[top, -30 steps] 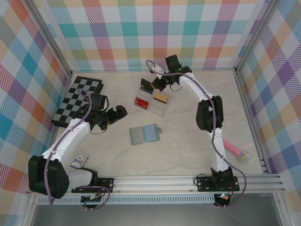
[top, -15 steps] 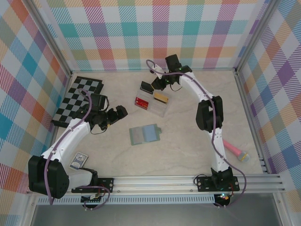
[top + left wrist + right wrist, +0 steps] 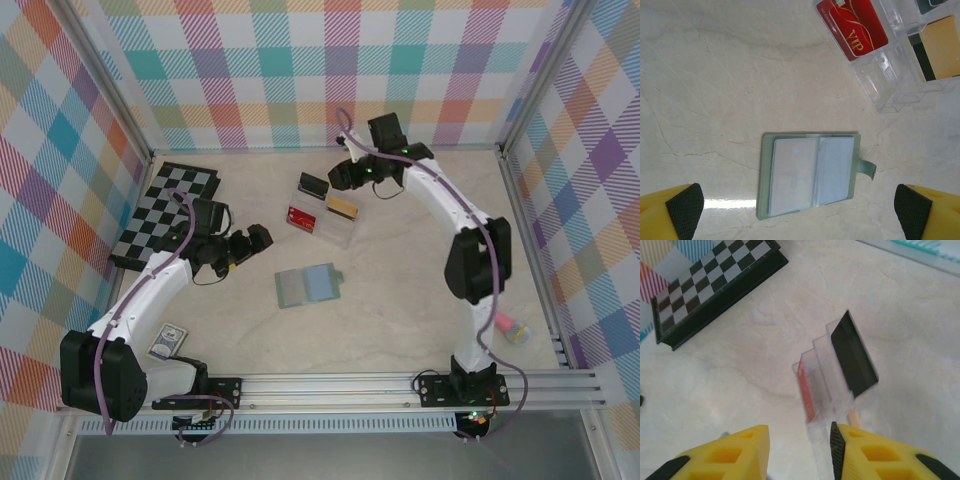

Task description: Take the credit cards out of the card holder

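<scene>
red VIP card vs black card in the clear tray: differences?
The red card carries gold VIP lettering; the black card shows a plain dark face. In the right wrist view the black card stands tall above the clear tray, while the red card sits low in a slot. Both sit in that tray.

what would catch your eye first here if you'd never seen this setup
The open grey-green card holder lies flat mid-table, pale blue lining up. Behind it a clear tray holds a red VIP card, a yellow-orange card and a tilted black card, with the right gripper hovering open above it. A checkerboard sits at the far left.
</scene>
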### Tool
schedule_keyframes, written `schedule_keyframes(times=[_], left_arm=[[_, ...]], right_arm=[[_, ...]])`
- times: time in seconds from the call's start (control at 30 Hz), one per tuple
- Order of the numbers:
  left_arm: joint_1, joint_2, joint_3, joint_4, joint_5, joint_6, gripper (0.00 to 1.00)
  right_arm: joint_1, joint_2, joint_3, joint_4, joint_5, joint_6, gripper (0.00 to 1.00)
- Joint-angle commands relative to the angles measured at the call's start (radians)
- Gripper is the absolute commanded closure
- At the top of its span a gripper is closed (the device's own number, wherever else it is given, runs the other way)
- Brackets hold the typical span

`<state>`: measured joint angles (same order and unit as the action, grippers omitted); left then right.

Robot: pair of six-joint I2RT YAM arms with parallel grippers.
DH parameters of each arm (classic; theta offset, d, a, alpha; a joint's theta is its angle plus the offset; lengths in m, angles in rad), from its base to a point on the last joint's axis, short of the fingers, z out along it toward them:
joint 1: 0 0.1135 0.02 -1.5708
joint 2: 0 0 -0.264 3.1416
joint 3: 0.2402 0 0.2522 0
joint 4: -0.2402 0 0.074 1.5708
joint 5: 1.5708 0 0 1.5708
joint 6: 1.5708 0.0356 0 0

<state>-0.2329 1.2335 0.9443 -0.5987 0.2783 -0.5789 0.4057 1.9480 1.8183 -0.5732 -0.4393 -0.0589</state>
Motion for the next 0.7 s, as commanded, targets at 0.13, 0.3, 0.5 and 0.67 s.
schedule_keyframes(times=[0.13,0.3,0.5,0.67], left_arm=[[0.009,0.014,-0.053,0.033,0.059,-0.001,0.00],[0.007,0.066,-0.082,0.050,0.087,-0.017,0.00],[-0.010,0.108,-0.115,0.128,0.122,-0.071,0.04],[-0.039,0.136,-0.112,0.139,0.120,-0.094,0.13]], right_arm=[[0.040,-0.248,-0.342,0.091,0.096,0.432,0.56],[0.116,-0.384,-0.538,0.104,0.151,0.572,0.49],[0.254,-0.372,-0.639,0.136,0.199,0.676,0.45],[0.344,-0.275,-0.597,0.131,0.244,0.713,0.47]])
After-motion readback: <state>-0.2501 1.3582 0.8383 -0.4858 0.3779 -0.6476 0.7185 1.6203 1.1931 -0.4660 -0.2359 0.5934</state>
